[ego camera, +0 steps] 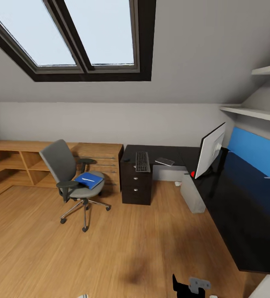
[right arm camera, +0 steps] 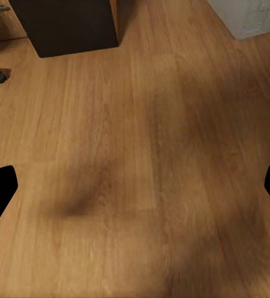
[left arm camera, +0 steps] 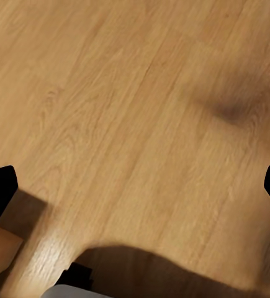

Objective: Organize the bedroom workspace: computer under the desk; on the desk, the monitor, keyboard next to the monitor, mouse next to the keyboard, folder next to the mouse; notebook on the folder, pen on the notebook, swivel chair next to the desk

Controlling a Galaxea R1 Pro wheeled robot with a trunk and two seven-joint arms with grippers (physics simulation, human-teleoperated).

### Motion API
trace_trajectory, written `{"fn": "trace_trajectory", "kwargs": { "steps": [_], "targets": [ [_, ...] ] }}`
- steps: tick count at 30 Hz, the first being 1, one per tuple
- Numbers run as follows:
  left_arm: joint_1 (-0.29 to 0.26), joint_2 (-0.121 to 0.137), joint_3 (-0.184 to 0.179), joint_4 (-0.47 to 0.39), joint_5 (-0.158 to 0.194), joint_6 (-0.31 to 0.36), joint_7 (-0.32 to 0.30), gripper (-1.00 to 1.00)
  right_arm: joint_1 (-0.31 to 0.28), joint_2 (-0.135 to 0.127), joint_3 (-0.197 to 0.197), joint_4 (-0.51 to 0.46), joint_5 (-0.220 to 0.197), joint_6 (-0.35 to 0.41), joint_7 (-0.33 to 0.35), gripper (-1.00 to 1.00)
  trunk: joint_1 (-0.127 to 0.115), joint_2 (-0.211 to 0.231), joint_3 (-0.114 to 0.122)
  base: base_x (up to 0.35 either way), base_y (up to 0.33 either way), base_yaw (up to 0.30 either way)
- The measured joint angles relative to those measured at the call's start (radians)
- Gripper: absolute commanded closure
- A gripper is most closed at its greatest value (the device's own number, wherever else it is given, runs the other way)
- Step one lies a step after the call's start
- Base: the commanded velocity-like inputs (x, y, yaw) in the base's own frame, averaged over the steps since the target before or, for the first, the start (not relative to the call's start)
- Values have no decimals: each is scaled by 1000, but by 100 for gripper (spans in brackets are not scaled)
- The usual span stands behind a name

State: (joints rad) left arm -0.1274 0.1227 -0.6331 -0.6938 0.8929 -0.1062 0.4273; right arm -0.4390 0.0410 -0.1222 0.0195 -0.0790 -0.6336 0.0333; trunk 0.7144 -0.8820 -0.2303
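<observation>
The grey swivel chair (ego camera: 71, 176) stands on the wood floor left of the black desk (ego camera: 238, 211). The blue folder (ego camera: 89, 180) lies on its seat with a thin white pen (ego camera: 86, 179) on it. On the desk's left wing lie the keyboard (ego camera: 142, 161) and a flat grey notebook (ego camera: 165, 161); a small dark lump (ego camera: 126, 159) by the keyboard may be the mouse. The monitor (ego camera: 210, 151) stands at the desk's corner, white back showing. The pale computer (ego camera: 192, 193) sits under the desk. My left gripper (left arm camera: 135, 192) and right gripper (right arm camera: 135, 192) hang open over bare floor.
Low wooden shelving (ego camera: 10, 165) and a wooden chest (ego camera: 106, 159) line the back wall behind the chair. Black drawers (ego camera: 136, 187) hold up the desk's left end. Skylights sit in the sloped ceiling, and white shelves (ego camera: 255, 111) hang at right. Open floor lies between me and the chair.
</observation>
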Motion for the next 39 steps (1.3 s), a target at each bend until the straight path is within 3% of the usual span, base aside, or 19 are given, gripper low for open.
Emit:
{"fn": "trace_trajectory", "kwargs": {
  "steps": [6, 11, 16, 20, 25, 26, 28, 29, 30, 32, 39],
  "targets": [
    [0, 0, 0, 0, 0, -15, 0, -100, 0, -1, 7, -3, 1, -14, 0, -100, 0, 0, 0, 0, 0, 0],
    [0, 0, 0, 0, -1, -18, 0, -100, -1, -1, 43, -39, -2, -25, -2, -100, 0, 0, 0, 0, 0, 0],
    [0, 0, 0, 0, -1, -18, -1, -100, -1, -2, 54, -217, 0, 27, -40, -100, 0, 0, 0, 0, 0, 0],
    [0, 0, -2, 0, 0, -18, -1, -100, -2, -3, 53, -382, 6, 171, -85, -100, 0, 0, 0, 0, 0, 0],
    [0, 0, -3, 0, 0, -18, -1, -100, -2, -4, 53, -637, 8, 431, -133, -100, 0, 0, 0, 0, 0, 0],
    [0, 0, -2, 0, 0, -18, -1, -100, -4, -5, 53, -729, 9, 529, -156, -100, 0, 0, 0, 0, 0, 0],
    [0, 0, 0, 0, 0, -19, -1, -100, -5, -9, 51, -818, 9, 615, -188, -100, 0, 0, 0, 0, 0, 0],
    [0, 1, 2, 0, 0, -19, -1, -100, -8, -28, 46, -893, 7, 704, -232, -100, 0, 0, 0, 0, 0, 0],
    [0, 2, 4, 0, 1, -19, -1, -100, -10, -50, 40, -919, 4, 744, -251, -100, 0, 0, 0, 0, 0, 0],
    [0, 1, 4, 0, 1, -19, 0, -100, -11, -82, 38, -928, 0, 774, -267, -100, 0, 0, 0, 0, 0, 0],
    [0, 0, 3, 1, 2, -19, 0, -100, -13, -124, 36, -927, 7, 757, -279, -100, 0, 0, 0, 0, 0, 0]
  ]
}}
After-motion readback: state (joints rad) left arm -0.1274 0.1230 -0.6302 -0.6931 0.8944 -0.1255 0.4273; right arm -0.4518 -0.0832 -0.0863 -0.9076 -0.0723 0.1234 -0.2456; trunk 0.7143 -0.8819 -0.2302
